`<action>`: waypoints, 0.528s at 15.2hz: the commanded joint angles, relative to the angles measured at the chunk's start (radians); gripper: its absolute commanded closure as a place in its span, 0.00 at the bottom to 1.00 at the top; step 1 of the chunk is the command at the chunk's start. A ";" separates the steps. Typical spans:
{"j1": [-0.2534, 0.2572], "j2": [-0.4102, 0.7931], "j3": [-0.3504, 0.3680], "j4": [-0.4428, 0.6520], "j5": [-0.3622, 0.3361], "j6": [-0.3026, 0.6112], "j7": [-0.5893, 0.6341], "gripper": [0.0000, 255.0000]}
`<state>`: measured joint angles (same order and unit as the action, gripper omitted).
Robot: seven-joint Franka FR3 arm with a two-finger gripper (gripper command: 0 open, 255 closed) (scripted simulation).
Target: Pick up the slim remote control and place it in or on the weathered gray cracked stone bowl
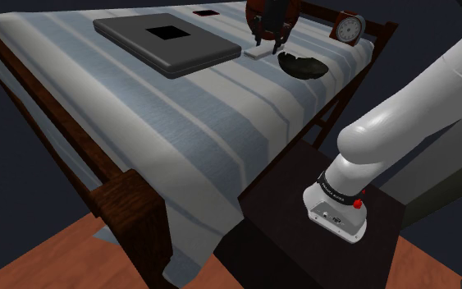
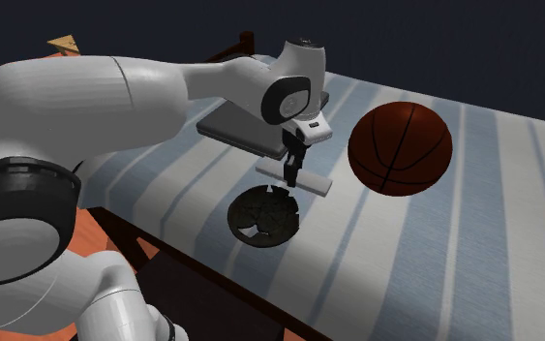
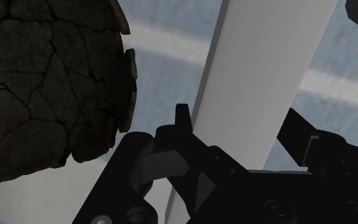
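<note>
Near the far corner of the bed (image 1: 180, 123), your gripper (image 2: 291, 172) is down on the white remote (image 3: 260, 63); clamped or not, can't tell. Lift and drop into the cracked stone bowl (image 1: 303, 66) remain.

You saw, second exterior view: remote (image 2: 317, 183) on the bed (image 2: 473, 254), just behind the bowl (image 2: 265, 215) | ball (image 2: 400, 148) right of both | flat slab (image 2: 227, 128) behind the remote | gripper (image 2: 290, 179) above the remote.
</note>
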<state>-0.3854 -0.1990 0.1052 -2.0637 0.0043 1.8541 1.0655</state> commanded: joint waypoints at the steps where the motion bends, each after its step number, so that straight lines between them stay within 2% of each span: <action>1: 0.001 -0.006 0.001 0.023 0.001 -0.029 0.002 1.00; 8: 0.000 -0.007 0.000 0.116 0.001 -0.123 0.001 1.00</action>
<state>-0.3843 -0.2079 0.1061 -1.9648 0.0053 1.7464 1.0676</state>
